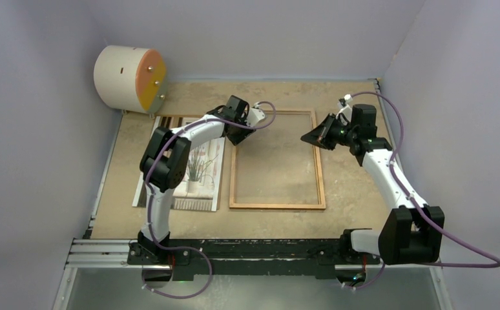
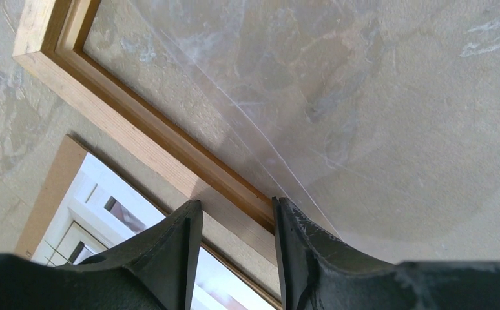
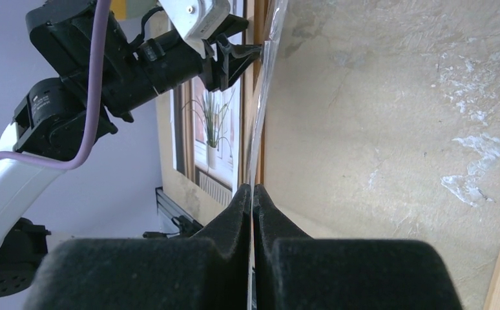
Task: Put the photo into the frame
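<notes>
The orange-brown frame (image 1: 276, 206) lies flat mid-table. The photo (image 1: 199, 171), a potted plant by a window, lies face up just left of it, partly under my left arm; it also shows in the left wrist view (image 2: 105, 213) and the right wrist view (image 3: 215, 123). My left gripper (image 1: 241, 132) straddles the frame's left rail (image 2: 125, 123) near its far corner, one finger on each side, touching it (image 2: 236, 206). My right gripper (image 1: 315, 137) is shut on the edge of the clear pane (image 3: 258, 129), which tilts up from the frame (image 2: 286, 77).
A cream-and-orange cylinder (image 1: 130, 77) stands at the far left corner. A brown backing board (image 2: 50, 187) lies under the photo's far end. Grey walls close the table on three sides. A metal rail (image 1: 105, 248) runs along the near edge.
</notes>
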Controlling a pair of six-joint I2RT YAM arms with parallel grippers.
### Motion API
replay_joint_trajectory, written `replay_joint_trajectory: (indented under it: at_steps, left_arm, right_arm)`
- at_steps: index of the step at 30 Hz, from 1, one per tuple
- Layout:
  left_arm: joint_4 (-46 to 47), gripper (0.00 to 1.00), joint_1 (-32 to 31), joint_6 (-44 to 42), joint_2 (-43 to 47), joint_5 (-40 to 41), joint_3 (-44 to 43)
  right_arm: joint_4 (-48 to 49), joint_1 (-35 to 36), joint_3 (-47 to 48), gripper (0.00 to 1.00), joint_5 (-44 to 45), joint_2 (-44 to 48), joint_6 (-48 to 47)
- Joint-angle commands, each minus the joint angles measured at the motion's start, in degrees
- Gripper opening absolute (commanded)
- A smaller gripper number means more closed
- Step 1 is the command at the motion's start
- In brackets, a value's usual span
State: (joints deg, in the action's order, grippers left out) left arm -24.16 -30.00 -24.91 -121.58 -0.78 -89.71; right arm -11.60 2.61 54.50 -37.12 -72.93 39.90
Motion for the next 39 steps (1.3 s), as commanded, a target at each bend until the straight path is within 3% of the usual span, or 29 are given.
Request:
replay_joint_trajectory:
  at_steps: [1, 19, 20, 24, 27, 33, 39]
  left_arm:
    - [0.63, 0.25, 0.73, -3.32, -1.42, -1.98, 2.41]
    - [1.95, 0.19, 1.08, -4.93, 2.47, -7.28, 4.44]
    - [1.98, 0.22, 1.08, -4.61, 2.80, -7.36, 4.33]
    - [-0.17, 0.56, 1.75, -1.99, 5.29, -7.20, 1.72]
    - [-1.92, 0.74, 4.34, 1.39, 8.07, -7.86, -0.81]
    - [-6.28, 0.80, 11.34, 6.15, 11.94, -4.62, -4.01]
    - [-1.62, 0.79, 13.21, 4.30, 15.16, 0.59, 5.87]
  right_arm:
    - [3.74, 0.20, 0.11, 0.00, -3.09, -0.58, 1.06]
    - [6.22, 0.81, 3.08, 0.00, -7.69, -5.51, 2.38]
    - [6.23, 0.89, 3.33, 0.00, -7.96, -5.70, 2.42]
    - [6.43, 0.90, 4.29, 0.00, -8.89, -5.96, 2.67]
    - [6.96, 0.90, 5.34, 0.00, -9.85, -6.36, 3.00]
    - [8.98, 0.90, 6.91, 0.00, -12.32, -8.17, 3.99]
    - [8.05, 0.90, 6.87, 0.00, -15.74, -10.91, 2.48]
